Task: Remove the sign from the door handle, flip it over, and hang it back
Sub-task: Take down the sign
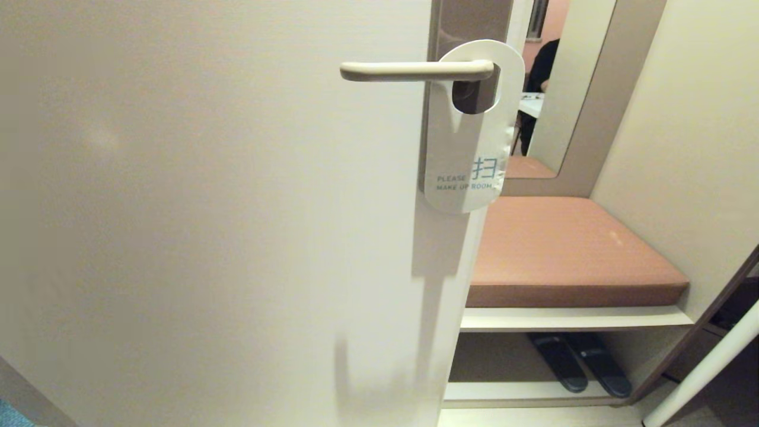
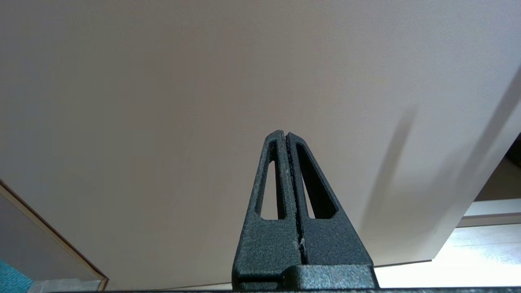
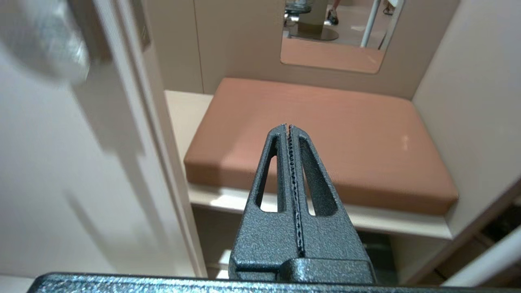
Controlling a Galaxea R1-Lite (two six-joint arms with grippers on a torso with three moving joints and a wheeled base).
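I see the sign (image 1: 468, 148) hanging white side out on the door handle (image 1: 415, 71), while my left gripper (image 2: 286, 134) faces the door (image 2: 203, 101) and my right gripper (image 3: 288, 127) faces the bench cushion (image 3: 325, 134), both with jaws pressed together, empty

The sign (image 1: 468, 154), a white rounded card reading "PLEASE MAKE UP ROOM", hangs upright by its hole from the door handle (image 1: 415, 70), a cream horizontal lever on what seems a brown-grey plate.

The door handle (image 1: 415, 71) carries the sign (image 1: 468, 148), white side out.
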